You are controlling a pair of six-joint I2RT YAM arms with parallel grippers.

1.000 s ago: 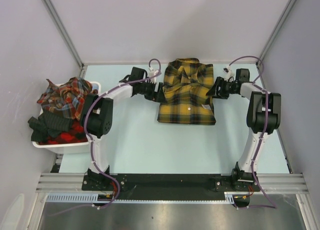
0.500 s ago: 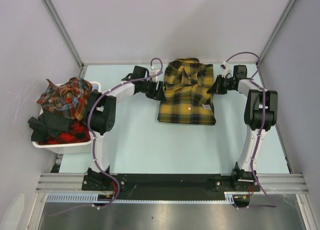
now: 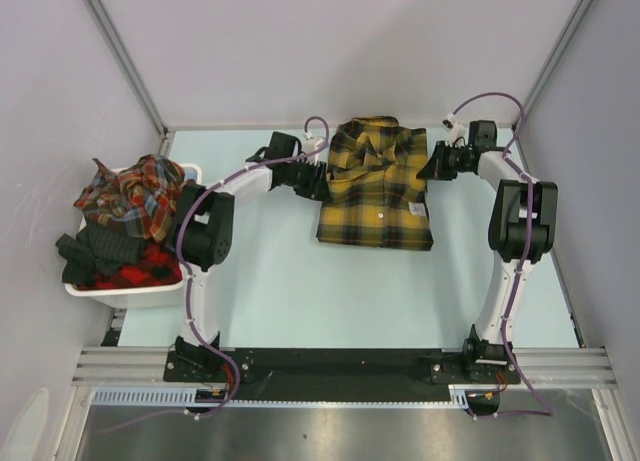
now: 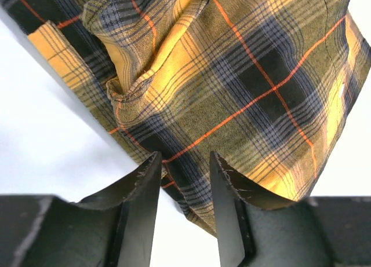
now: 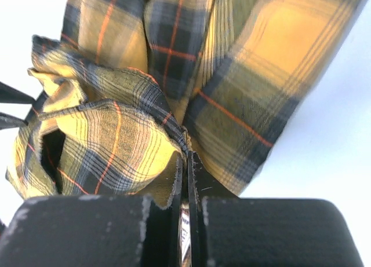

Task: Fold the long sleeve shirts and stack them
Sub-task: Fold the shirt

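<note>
Yellow shirt (image 3: 375,186) in closed right pincer (image 5: 185,160)

No text, brand or number is showing legibly in any of the views. One small pale patch (image 3: 413,212), possibly a tag, is sitting on the yellow plaid shirt (image 3: 375,191), on the near corner below the right gripper (image 3: 431,170) in the overhead view. It is appearing too small for any print on it to be read.
</note>
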